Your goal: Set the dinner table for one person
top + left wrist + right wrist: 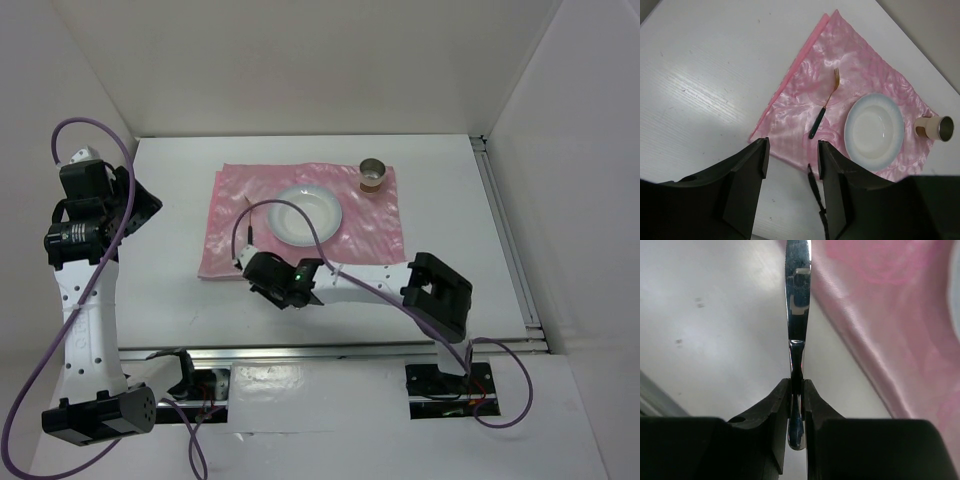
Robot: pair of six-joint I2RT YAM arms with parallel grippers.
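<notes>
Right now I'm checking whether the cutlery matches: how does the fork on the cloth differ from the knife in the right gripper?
The fork has gold tines and a dark handle; the knife is all shiny silver metal. The fork lies free on the pink cloth; the knife is clamped by its handle in the right gripper. Both are slim cutlery.
</notes>
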